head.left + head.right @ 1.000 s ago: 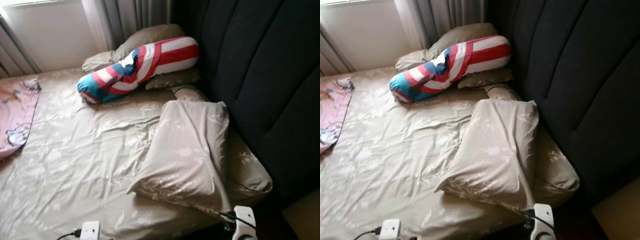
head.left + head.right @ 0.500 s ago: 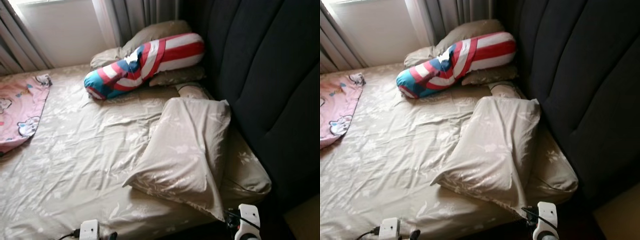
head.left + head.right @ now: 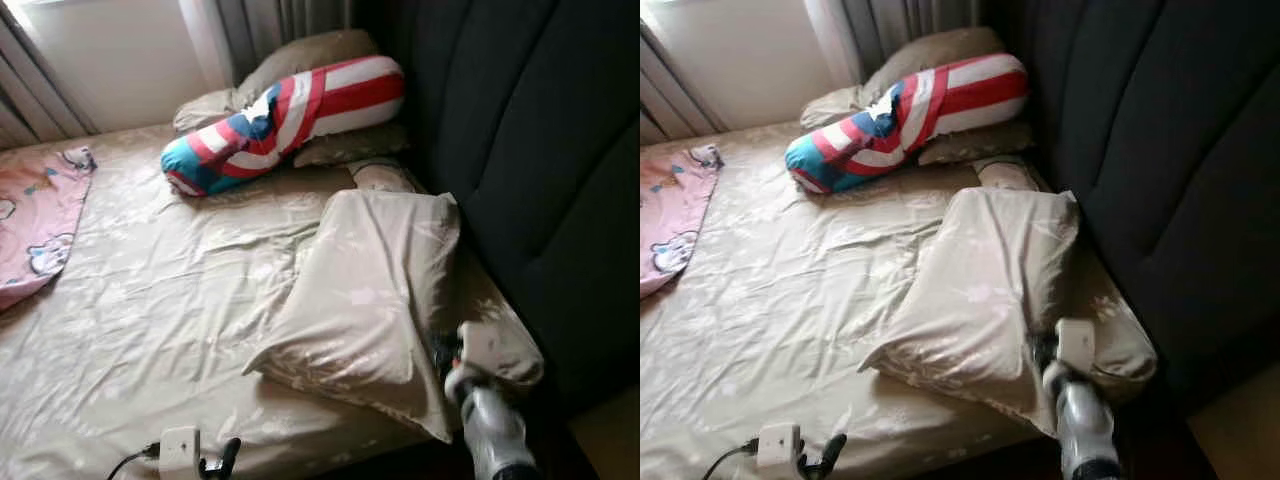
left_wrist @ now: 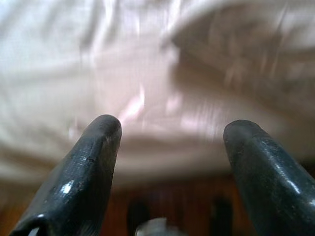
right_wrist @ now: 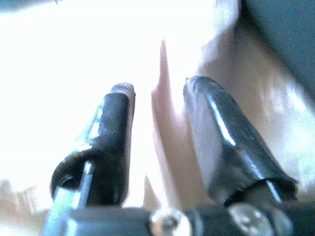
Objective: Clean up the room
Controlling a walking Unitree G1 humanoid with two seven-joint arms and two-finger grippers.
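The right gripper [image 5: 157,98] is blurry in the eye views, down at the near right corner of the bed [image 3: 150,330], so you can't really see its fingertips there; the right wrist view is also half blown out by glare, but it does show the two black fingers spread a little with nothing between them, pointing at beige fabric. The left gripper [image 4: 170,132] is mostly cut off at the near edge of the eye views, just a white block, a cable and a bit of black finger; its wrist view shows the fingers set wide apart over the rumpled sheet at the near bed edge, with dark wood-coloured stuff below that I can't make out. Main thing to tidy looks like the beige pillow [image 3: 370,300], lying crooked and tilted up against the dark padded headboard [image 3: 530,150] on the right, with the bed's sheet-covered corner partly buried under it, and the right gripper is right at that corner. A small roundish beige thing [image 3: 380,178] pokes out just beyond the big pillow, too hidden to name. Far end has a red, white and blue striped bolster [image 3: 285,120] resting on more beige pillows [image 3: 300,65] by the curtains [image 3: 260,30]. A pink cartoon-print blanket [image 3: 35,215] is cut off at the left edge. The middle of the sheet is wide open; the right side is tight against the headboard.
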